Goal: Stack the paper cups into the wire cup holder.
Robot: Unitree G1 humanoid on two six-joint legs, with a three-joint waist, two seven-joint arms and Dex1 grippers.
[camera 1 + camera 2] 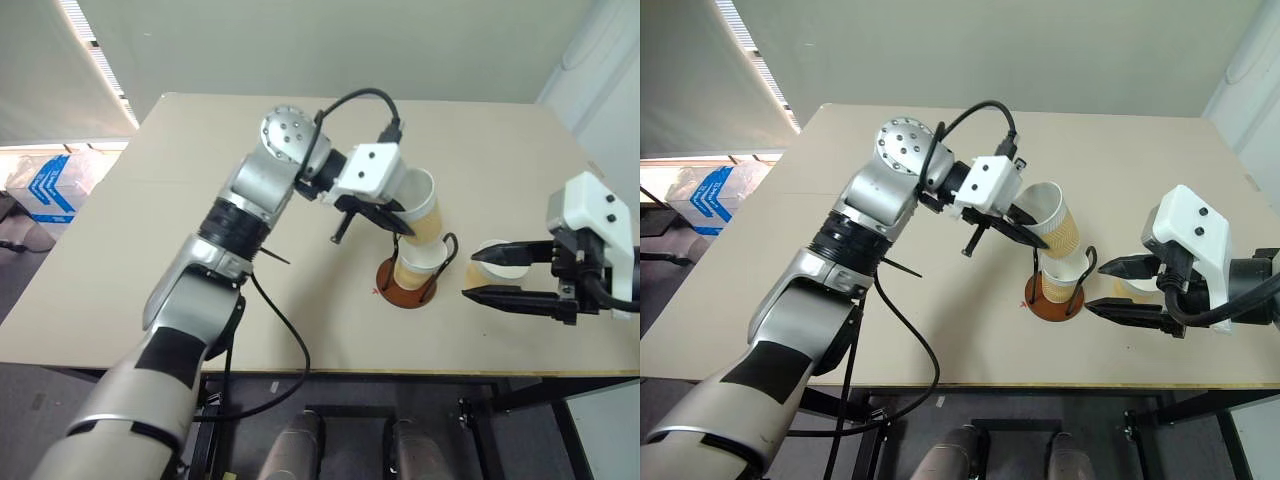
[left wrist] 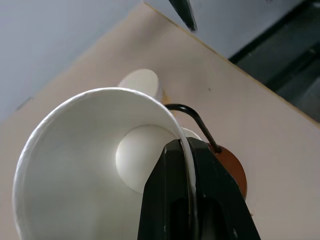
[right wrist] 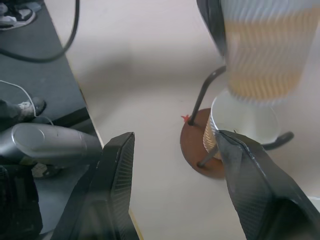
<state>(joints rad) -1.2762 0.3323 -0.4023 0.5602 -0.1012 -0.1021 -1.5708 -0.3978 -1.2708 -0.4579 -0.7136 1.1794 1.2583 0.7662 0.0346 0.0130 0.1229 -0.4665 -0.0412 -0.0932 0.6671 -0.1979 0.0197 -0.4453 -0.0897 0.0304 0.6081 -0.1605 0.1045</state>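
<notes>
We saw the reddish-brown disc wire cup holder on the beige table, one tan paper cup inside. The left gripper pinched a second cup's rim above it. The right gripper, spread, half hid a third cup.

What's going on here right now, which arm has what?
The left gripper is shut on the rim of a tan paper cup with a white inside, holding it tilted just above another like cup that already sits in the wire cup holder with the reddish-brown disc base. The right gripper hangs open and empty beside the holder, on the beige table. A third cup stands on the table by that gripper.
</notes>
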